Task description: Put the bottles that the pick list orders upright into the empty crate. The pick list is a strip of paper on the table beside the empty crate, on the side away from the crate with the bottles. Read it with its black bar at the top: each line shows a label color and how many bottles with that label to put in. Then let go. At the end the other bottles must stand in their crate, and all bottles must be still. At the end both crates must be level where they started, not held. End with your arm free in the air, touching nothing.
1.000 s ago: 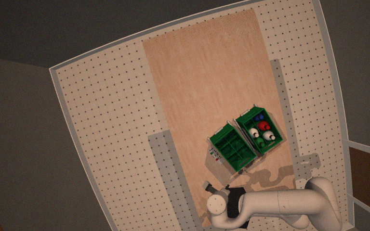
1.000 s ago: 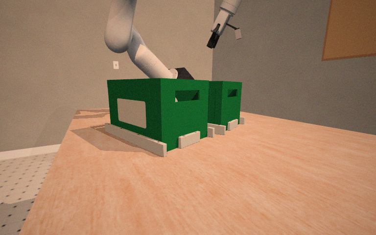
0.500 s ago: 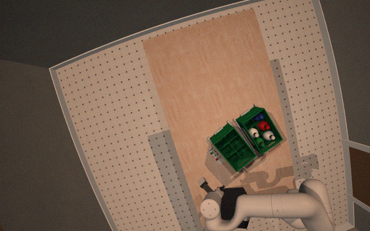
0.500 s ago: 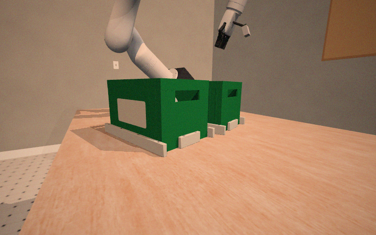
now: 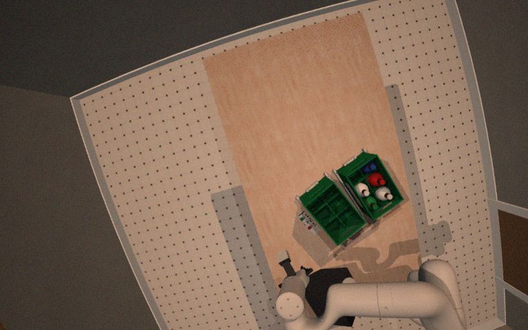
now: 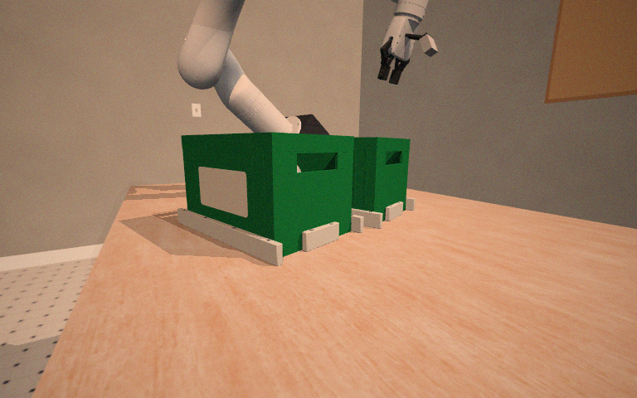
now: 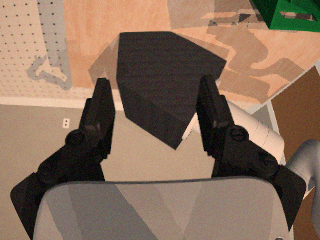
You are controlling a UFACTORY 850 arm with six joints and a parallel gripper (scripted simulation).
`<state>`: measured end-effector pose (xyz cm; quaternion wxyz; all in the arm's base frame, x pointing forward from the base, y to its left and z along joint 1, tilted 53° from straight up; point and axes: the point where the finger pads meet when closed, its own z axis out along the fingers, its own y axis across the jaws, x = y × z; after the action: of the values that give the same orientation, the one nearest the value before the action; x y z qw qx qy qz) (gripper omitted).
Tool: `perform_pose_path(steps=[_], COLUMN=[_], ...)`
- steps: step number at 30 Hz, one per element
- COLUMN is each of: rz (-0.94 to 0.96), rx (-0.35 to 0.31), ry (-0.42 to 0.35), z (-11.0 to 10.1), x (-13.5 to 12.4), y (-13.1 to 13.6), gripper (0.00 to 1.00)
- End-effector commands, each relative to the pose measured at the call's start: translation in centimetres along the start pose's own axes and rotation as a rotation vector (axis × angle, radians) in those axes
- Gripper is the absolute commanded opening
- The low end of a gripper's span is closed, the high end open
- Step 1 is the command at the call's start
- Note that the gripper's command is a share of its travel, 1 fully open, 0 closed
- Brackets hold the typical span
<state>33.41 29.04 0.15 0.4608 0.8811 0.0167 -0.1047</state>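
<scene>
The empty green crate (image 5: 317,190) (image 6: 391,185) stands level, its compartments bare. The other green crate (image 5: 352,165) (image 6: 312,199) stands beside it, holding a blue bottle (image 5: 368,167), a red bottle (image 5: 375,179), a cream-white bottle (image 5: 361,189), a grey-white bottle (image 5: 383,193) and a green bottle (image 5: 371,203). The pick list (image 5: 308,223) lies beside the empty crate's outer side; green and red patches show, but its counts are too small to read. My gripper (image 5: 306,269) (image 6: 389,79) (image 7: 155,92) is open and empty, high above the table on the arm's base side, away from both crates.
Pale rails (image 6: 320,236) stand on the table around the crates' feet. The black base block (image 5: 326,289) (image 7: 160,65) is near the gripper in the overhead view and below it in the wrist view. The arm (image 5: 389,298) spans the lower right of the top view.
</scene>
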Motion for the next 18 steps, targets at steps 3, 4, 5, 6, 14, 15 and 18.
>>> perform_pose_path(steps=[3, 4, 5, 6, 14, 15, 18], rz=[0.148, 0.178, 0.193, 0.193, 0.344, 0.344, 0.419], rx=[0.005, 0.008, 0.01, 0.01, 0.033, 0.033, 0.049], ry=[0.064, 0.077, 0.084, 0.084, 0.146, 0.146, 0.176], z=[-0.7, -0.8, -0.9, -0.9, -1.6, -1.6, -2.0], x=[1.7, 2.0, 2.2, 2.2, 3.8, 3.8, 4.5], y=[-1.9, -2.3, -2.6, -2.6, -4.6, -4.6, -5.6], gripper=[0.65, 0.65, 0.65, 0.65, 0.65, 0.65, 0.65])
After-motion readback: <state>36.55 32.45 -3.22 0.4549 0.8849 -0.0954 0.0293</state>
